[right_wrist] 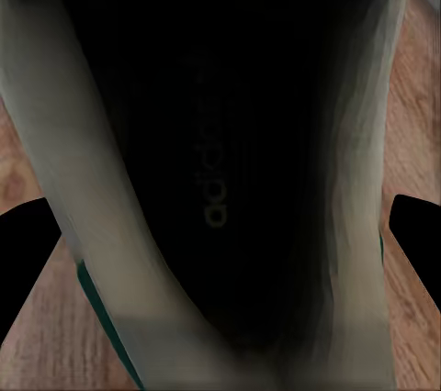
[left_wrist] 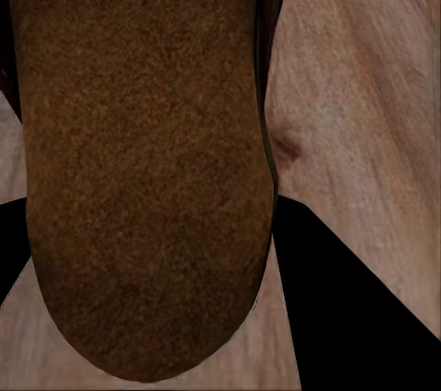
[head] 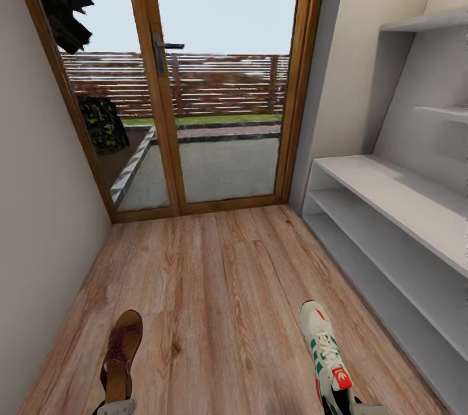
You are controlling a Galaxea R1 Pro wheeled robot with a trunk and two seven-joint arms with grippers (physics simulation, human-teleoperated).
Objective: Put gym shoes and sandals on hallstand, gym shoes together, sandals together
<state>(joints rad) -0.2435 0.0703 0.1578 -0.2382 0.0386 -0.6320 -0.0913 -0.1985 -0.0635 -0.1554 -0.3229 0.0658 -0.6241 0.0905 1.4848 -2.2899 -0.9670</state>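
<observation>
White lace-up gym shoe with green stripes sat low right, right jaws astride its heel; grip state unclear. Dark brown leather sandal low left, left jaws astride it, same uncertainty. Both over the light wood-plank corridor floor. Pale grey hallstand stood right.

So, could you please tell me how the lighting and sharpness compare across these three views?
Head view: evenly lit and sharp, wood grain on the corridor floor crisp, no glare, straight edges splayed toward the frame's borders. Left wrist view: the sandal sits so close that its insole looks grainy and soft. Right wrist view: the gym shoe opening is very dark, its printed insole lettering barely readable.
</observation>
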